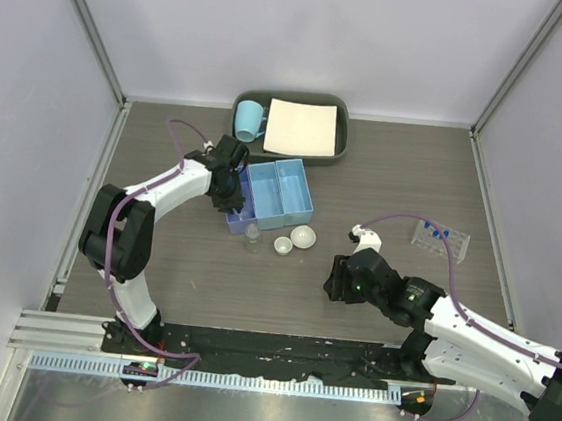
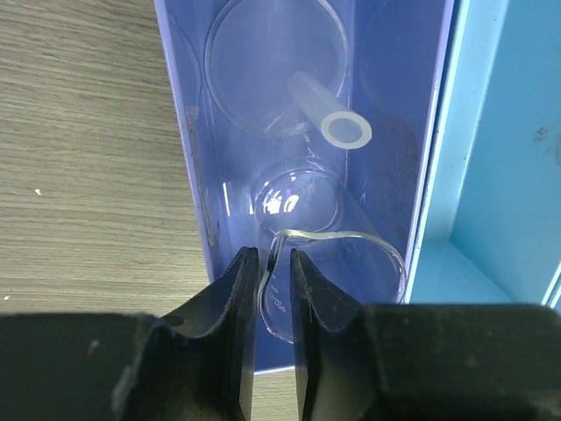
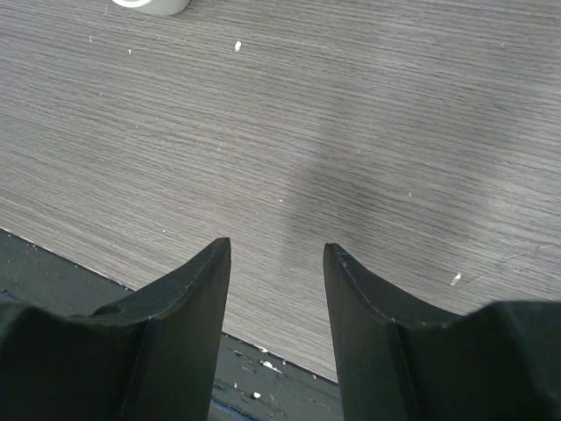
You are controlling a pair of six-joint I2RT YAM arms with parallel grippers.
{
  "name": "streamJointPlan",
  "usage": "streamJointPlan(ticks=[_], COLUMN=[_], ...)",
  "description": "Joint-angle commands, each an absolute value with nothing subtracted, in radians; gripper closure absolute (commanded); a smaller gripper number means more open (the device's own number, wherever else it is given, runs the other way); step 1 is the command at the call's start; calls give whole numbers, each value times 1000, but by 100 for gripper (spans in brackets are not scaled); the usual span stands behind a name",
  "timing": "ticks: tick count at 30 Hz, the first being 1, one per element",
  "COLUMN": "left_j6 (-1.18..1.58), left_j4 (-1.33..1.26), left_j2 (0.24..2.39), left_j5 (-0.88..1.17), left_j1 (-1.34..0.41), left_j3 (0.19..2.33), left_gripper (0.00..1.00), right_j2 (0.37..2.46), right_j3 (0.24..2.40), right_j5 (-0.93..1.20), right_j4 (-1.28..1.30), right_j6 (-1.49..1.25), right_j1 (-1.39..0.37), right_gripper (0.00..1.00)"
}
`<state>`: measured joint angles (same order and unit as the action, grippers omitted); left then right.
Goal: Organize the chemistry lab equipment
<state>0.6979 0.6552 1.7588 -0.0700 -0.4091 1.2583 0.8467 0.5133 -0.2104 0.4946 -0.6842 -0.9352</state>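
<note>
I reckon the job is partly done. The narrow compartment on the 9 o'clock side of the blue three-compartment box already holds clear glassware, including a clear beaker and an open-ended clear tube. The small clear bottle and two small white round dishes sit on the surface just at the box's 6 o'clock, not yet put away. The blue-capped tubes stand in the clear plastic tube rack, well off at 3 o'clock.

My left gripper is a narrow crack apart, straddling the beaker's wall, which looks loose rather than pinched. My right gripper is about half spread, holds nothing, and hangs over bare surface.
</note>
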Motion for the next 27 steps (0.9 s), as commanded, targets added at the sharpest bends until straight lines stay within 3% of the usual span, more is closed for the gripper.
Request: streamJointPlan(ticks=[1, 7, 12, 27], left_j6=[680, 672, 667, 653], left_j4=[683, 727, 768, 807], left_j2=[1726, 1704, 1689, 1687], left_j5=[-67, -75, -87, -98], left_j1=[-405, -405, -405, -405], left_j3=[1281, 1322, 1362, 1379], left_gripper=[76, 77, 84, 84], right_j2=[825, 825, 827, 811], right_j3=[506, 508, 508, 503], right_j5=[-224, -224, -222, -221], right_j4=[471, 466, 463, 466], right_j6=[-695, -696, -696, -699], right_j1=[-943, -943, -943, -945], right_gripper=[48, 48, 48, 48])
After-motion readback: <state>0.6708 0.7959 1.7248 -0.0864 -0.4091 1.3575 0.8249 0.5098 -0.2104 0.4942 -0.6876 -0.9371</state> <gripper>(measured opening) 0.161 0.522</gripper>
